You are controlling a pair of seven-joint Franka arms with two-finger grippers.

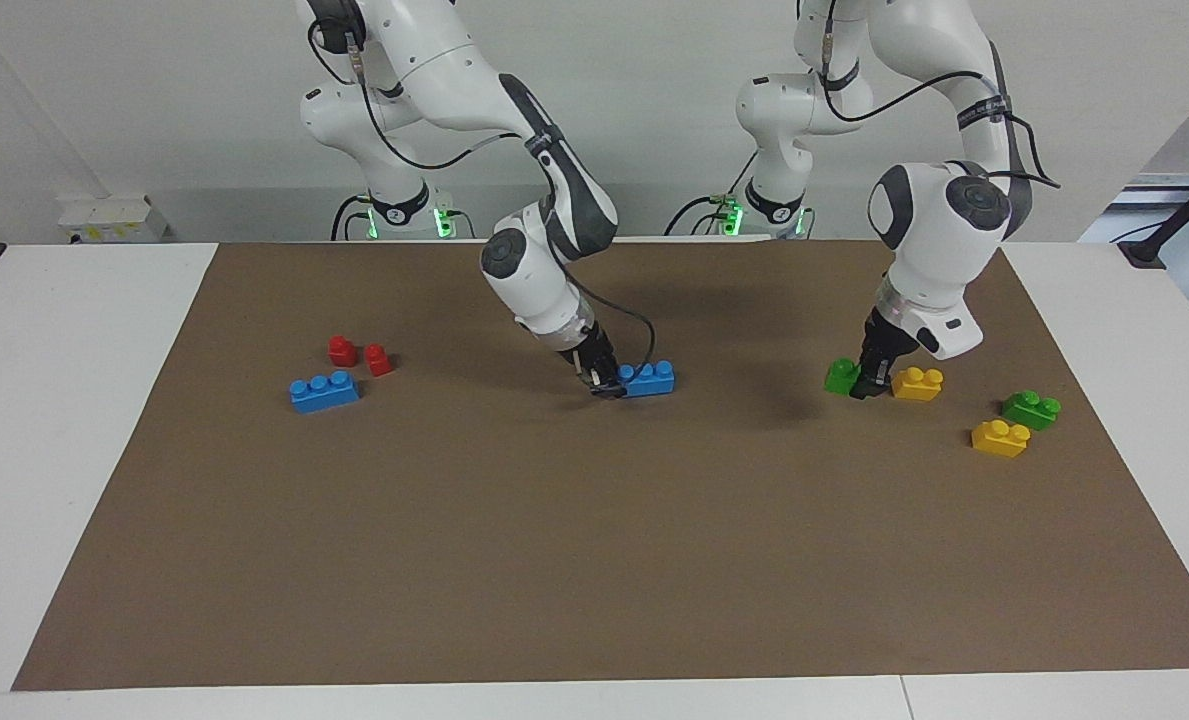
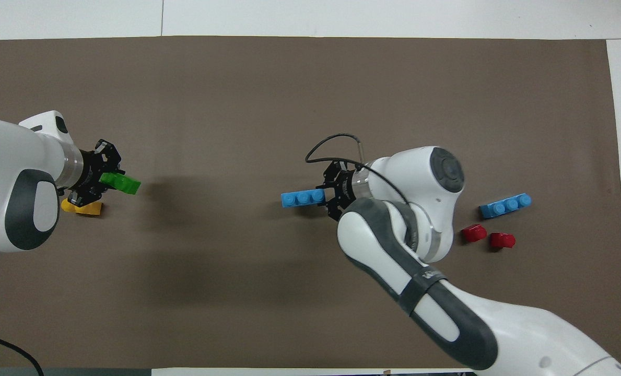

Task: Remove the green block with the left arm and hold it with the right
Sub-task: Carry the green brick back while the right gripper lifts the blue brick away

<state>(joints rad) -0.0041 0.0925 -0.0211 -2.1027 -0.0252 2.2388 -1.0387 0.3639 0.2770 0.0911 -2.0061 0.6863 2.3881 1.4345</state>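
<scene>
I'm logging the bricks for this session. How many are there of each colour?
Blue: 2, one held, one loose
Red: 2
Green: 2, one held, one loose
Yellow: 2
Total: 8

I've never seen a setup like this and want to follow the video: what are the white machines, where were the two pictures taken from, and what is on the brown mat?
They are two robot arms, each ending in a black two-finger tool. One picture faces them from across the table; the other looks down from above their own end.

The left tool is shut on a light green block, carried low beside a yellow block. The right tool is shut on one end of a blue block at mid-mat.

Also on the brown mat: another yellow block, a darker green block, a second blue block and two red pieces.
</scene>
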